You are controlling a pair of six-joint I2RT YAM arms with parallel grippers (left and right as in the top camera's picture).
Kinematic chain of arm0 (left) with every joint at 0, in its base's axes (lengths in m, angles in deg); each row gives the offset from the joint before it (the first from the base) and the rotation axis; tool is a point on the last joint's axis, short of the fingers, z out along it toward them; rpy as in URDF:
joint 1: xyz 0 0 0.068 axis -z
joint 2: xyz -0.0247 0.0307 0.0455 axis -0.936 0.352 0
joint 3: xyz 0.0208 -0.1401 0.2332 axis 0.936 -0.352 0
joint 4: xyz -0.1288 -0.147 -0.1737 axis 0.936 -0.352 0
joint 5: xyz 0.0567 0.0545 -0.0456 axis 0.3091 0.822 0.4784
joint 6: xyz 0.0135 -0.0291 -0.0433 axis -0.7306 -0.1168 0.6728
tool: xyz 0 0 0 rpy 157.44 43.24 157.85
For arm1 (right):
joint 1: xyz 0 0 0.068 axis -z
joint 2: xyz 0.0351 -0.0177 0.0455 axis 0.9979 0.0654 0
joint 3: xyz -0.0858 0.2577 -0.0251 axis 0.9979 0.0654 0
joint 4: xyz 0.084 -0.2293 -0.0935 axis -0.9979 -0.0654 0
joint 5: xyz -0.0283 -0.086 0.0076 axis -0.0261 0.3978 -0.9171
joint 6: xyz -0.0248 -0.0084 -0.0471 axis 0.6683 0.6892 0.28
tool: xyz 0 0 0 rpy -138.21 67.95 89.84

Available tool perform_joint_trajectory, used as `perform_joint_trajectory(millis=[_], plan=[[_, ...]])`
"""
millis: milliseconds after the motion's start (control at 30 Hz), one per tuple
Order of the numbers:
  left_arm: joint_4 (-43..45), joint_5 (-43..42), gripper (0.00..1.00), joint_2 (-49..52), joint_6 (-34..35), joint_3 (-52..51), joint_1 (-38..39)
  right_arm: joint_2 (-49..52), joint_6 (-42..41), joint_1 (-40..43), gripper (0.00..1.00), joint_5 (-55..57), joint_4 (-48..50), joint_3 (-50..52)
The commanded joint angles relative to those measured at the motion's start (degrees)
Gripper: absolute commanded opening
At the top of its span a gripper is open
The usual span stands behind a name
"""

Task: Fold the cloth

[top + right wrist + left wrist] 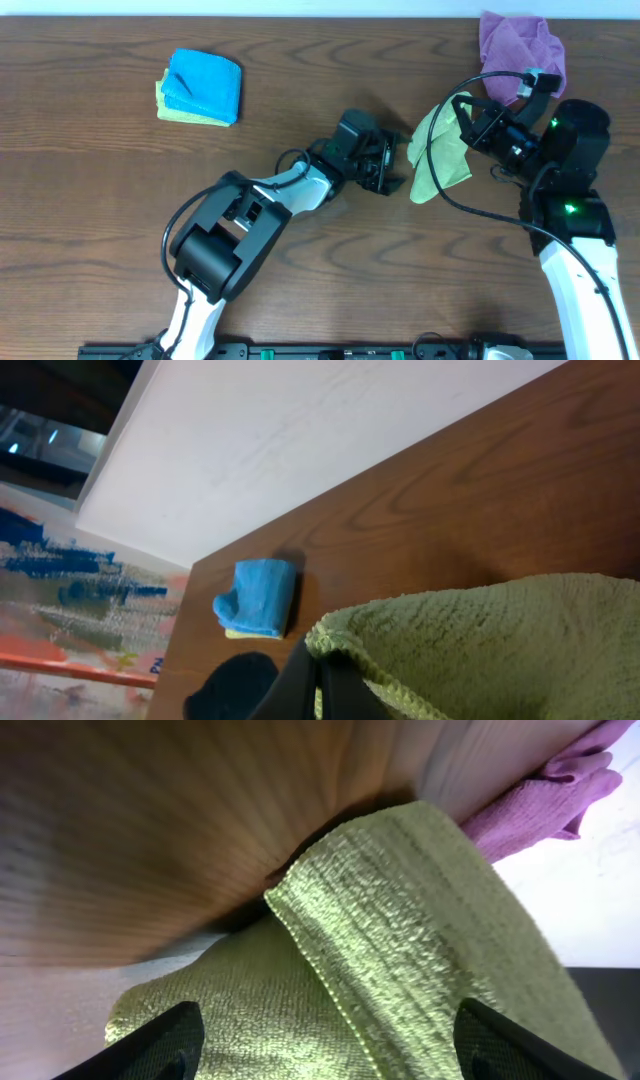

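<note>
The lime-green cloth (440, 152) hangs bunched above the table at centre right. My right gripper (460, 118) is shut on its upper edge. In the right wrist view the jaws (320, 682) pinch the cloth's hemmed corner (345, 630), and the cloth (500, 645) spreads to the right. My left gripper (397, 165) stands open just left of the hanging cloth. In the left wrist view the cloth (400, 940) fills the space ahead, one folded edge running diagonally, and both black fingertips (165, 1038) are wide apart just short of it.
A purple cloth (520, 45) lies crumpled at the back right, also in the left wrist view (550, 790). A folded bright blue cloth (203, 85) sits on a folded green one at the back left, and shows in the right wrist view (258, 598). The table's far edge (300, 510) meets a white wall.
</note>
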Motion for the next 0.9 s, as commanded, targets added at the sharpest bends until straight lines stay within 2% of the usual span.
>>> perform_joint_trajectory(millis=[0, 867], plan=[[0.6, 3.3, 0.81, 0.6, 3.5, 1.0, 1.4, -0.2, 1.1, -0.6, 0.01, -0.7, -0.1, -1.0], [2.3, 18.2, 0.80, 0.6, 3.5, 2.3, 4.6, -0.2, 1.1, -2.5, 0.01, -2.4, -0.1, -1.0]])
